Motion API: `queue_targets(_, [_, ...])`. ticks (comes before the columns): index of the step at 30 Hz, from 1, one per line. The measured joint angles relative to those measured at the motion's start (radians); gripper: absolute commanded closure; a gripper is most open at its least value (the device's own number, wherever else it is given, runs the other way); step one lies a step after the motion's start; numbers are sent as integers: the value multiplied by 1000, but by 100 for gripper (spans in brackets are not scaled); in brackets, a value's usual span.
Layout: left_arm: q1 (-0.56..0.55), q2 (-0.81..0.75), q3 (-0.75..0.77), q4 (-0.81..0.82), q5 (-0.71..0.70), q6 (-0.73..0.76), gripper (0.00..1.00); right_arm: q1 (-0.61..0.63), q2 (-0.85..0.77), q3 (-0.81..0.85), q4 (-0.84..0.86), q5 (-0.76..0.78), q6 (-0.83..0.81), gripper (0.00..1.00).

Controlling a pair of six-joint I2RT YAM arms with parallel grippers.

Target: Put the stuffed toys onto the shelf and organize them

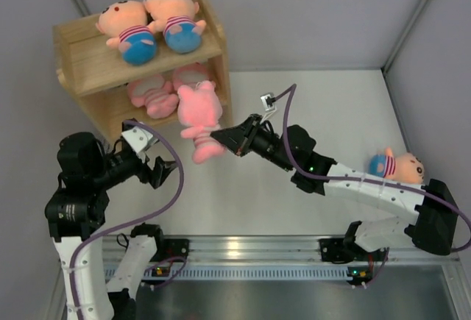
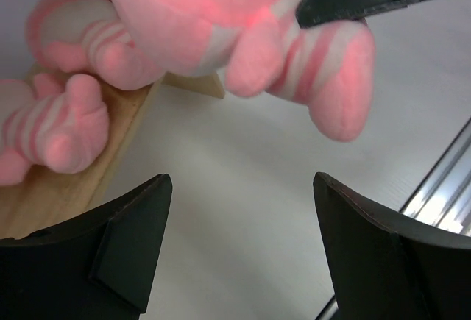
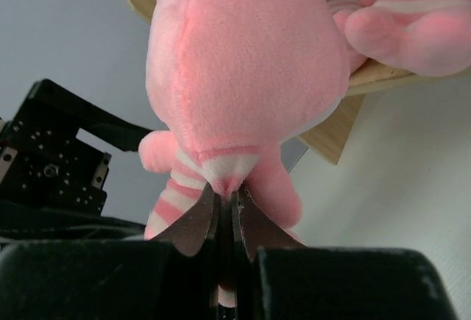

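Observation:
My right gripper [image 1: 224,137] is shut on a pink pig [image 1: 200,114], held in the air in front of the wooden shelf [image 1: 82,48]. In the right wrist view the gripper [image 3: 228,202] pinches the pig [image 3: 243,62] at its striped body. Two peach dolls [image 1: 126,24] [image 1: 175,17] lie on the top tier. Two pigs [image 1: 151,92] lie on the lower tier. A third doll [image 1: 401,165] lies on the table at the right, behind my right arm. My left gripper [image 1: 163,171] is open and empty, to the left of the held pig [image 2: 221,26].
Grey walls stand behind and beside the shelf. A metal rail [image 1: 250,246] runs along the near table edge. The shelf's right side panel [image 1: 221,77] is just behind the held pig. The left gripper [image 2: 239,239] hovers over white table.

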Motion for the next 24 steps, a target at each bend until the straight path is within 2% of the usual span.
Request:
queue_targets(7, [-22,-55,45,121,-210,25,20,7,60,23,13,-133,-57,100])
queue_targets(10, [-22,-62,43,150,-237,68,15,6,67,60,-16,-205,-102,100])
queue_targets(18, [-23,-8,34,166,-110,159,8,7,66,163,-78,-348,-200,100])
queue_targets(22, [-17,26,45,165,-29,166,11,7,97,213,-122,-410,-217,100])
queue_targets(24, [-9,36,56,165,-7,167,16,6,124,235,-121,-437,-217,100])
